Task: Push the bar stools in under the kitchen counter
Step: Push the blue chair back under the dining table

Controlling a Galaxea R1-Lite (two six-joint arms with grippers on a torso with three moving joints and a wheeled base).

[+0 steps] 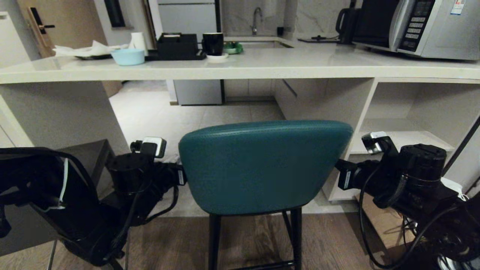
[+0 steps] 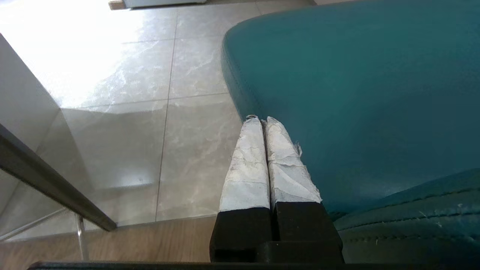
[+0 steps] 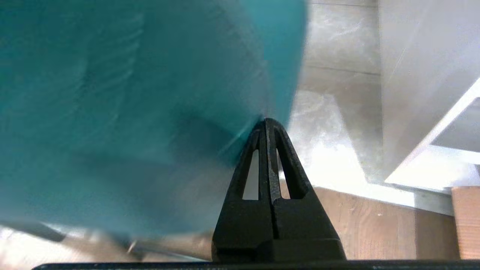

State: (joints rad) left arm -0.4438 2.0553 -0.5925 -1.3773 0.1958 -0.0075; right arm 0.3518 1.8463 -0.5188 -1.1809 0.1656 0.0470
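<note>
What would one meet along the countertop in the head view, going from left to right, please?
Crumpled paper → light blue bowl → black tray box → black mug → green dish → black kettle → microwave, all on the kitchen counter.

The table (image 1: 262, 65) is a long pale slab with a thick front edge. On it stand a light blue bowl (image 1: 128, 56), a white roll (image 1: 138, 40), a black tray (image 1: 176, 56) carrying a black box (image 1: 177, 44), a black mug (image 1: 212, 43) on a white saucer (image 1: 217, 57), a kettle (image 1: 347, 22) and a microwave (image 1: 423, 26). Below, the floor (image 1: 168, 240) is brown wood near the robot and pale tile (image 1: 210, 112) under the table; the teal stool (image 1: 262, 168) stands on it by thin black legs (image 1: 214, 240)
</note>
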